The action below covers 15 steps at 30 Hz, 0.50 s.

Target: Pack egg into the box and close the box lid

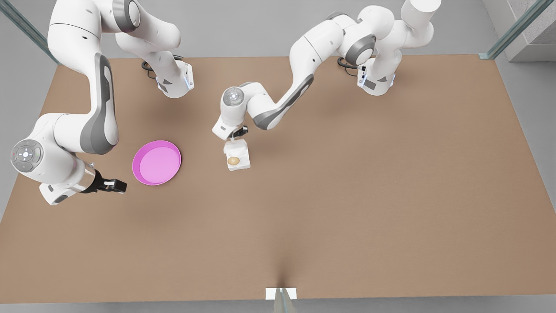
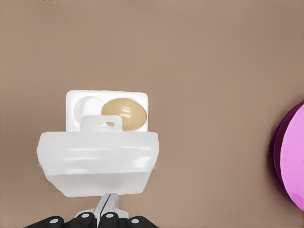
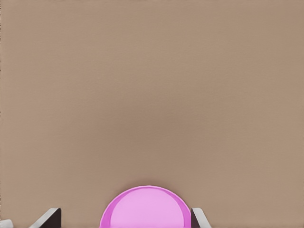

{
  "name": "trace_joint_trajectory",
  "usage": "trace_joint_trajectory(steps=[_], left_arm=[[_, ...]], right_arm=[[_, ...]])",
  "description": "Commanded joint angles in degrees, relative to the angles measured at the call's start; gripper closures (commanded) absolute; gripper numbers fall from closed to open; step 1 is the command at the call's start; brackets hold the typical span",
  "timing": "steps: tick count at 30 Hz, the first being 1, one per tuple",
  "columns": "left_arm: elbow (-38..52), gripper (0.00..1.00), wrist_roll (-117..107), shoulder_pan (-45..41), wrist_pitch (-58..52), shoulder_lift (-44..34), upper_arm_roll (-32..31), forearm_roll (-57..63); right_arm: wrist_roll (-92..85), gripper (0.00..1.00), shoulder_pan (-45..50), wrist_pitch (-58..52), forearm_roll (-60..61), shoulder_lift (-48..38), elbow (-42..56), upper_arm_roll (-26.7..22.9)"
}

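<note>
The tan egg (image 1: 233, 161) (image 2: 124, 114) lies in one cup of the white box (image 1: 244, 164) (image 2: 71, 102) at mid-table. The box lid (image 1: 236, 148) (image 2: 97, 161) stands raised and tilted partly over the tray, hiding the nearer cups. Its small tab (image 2: 101, 122) points over the egg. My left gripper (image 1: 236, 135) (image 2: 108, 208) is behind the lid, fingers together, with the tips against the lid's outer face. My right gripper (image 1: 115, 185) (image 3: 123, 221) waits open at the front view's left, just beside the pink plate, with nothing between its fingers.
A round pink plate (image 1: 156, 163) (image 2: 292, 156) (image 3: 145, 209) with nothing on it lies on the brown table (image 1: 347, 195), to the front view's left of the box. Both arm bases stand at the table's far edge.
</note>
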Motion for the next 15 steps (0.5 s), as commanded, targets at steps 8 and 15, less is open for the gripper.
trace_joint_trajectory(steps=[8, 15], left_arm=[[-0.45, 0.00, 48.33, 30.88, -46.42, -30.12, 13.00, 0.88], [-20.58, 0.00, 57.83, 56.81, -38.78, -47.43, -8.53, 12.57]], right_arm=[[-0.09, 0.00, -1.54, 0.00, 0.70, 0.70, 1.50, 0.00], [-0.53, 0.00, -1.54, 0.00, 0.70, 1.49, 2.11, 0.00]])
